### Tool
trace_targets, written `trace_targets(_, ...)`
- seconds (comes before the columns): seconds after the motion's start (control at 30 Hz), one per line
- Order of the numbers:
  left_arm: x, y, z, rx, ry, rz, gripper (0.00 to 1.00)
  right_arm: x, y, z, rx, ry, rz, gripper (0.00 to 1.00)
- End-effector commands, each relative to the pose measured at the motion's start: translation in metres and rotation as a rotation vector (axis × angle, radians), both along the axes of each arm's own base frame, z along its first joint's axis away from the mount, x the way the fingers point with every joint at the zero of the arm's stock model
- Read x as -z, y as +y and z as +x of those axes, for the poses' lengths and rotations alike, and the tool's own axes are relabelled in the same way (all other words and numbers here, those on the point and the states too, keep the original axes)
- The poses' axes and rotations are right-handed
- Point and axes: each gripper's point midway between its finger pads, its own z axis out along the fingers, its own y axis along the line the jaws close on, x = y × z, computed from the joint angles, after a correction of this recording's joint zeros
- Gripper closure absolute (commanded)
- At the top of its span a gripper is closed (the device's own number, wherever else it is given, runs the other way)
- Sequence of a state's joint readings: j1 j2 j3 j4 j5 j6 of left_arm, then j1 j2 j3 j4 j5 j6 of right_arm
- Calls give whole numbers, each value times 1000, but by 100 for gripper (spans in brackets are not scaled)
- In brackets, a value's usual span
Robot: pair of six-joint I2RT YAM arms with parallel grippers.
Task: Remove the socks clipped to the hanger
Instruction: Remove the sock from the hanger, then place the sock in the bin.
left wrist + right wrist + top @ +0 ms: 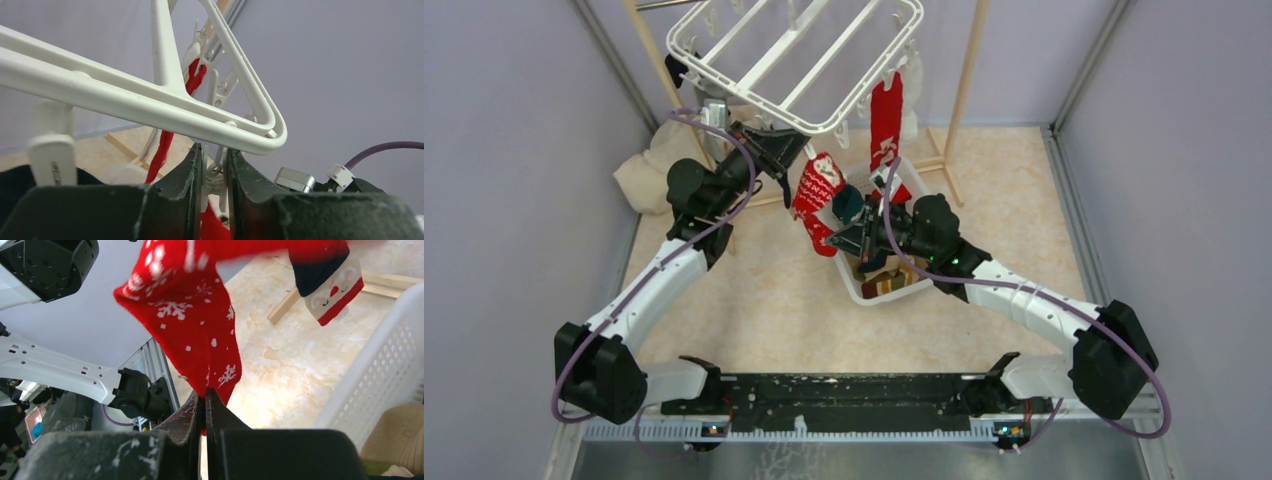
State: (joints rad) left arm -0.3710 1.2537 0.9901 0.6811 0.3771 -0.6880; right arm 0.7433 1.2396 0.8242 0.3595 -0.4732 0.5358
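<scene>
The left gripper (214, 165) sits under the near corner of the hanger (125, 107), its fingers pressed together on a small white clip (212, 180) dangling there. A red sock (195, 330) (white snowflakes all over it) hangs below that same corner. The right gripper (205, 400) is clamped tight on its bottom tip. A second red sock (886, 115) hangs from the hanger's right edge. A white basket (385, 365) stands just beside the right gripper.

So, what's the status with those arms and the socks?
Left gripper pinching a clip under the hanger corner. Right gripper shut on the red snowflake sock. A long red sock hangs behind.
</scene>
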Motion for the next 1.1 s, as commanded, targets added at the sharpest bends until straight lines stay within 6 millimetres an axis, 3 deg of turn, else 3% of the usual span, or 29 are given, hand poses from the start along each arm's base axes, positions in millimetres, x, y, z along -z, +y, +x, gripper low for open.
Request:
trace_targets(0.0,-26,4,-1,6,-58,-29,81,-8,1,4,-3,-32,34,100)
trace_targets(0.13,-26,2,-1,14,-57,-25,86,-7,1,3,-3,-30,31,100)
trace_targets(0.47,-20,4,1,-9,-23,16,84,-16,-6,4,30,-26,3,100)
trace_targets(0.7,1,9,-1,-38,36,89,46,-47,-22,6,98,-63,-47,100)
trace_targets(0.87,17,10,-6,-37,65,134,34,-70,-29,10,137,-100,-70,100)
trace_targets(1.07,28,11,-19,-13,84,167,24,-75,-37,28,221,-119,-151,100)
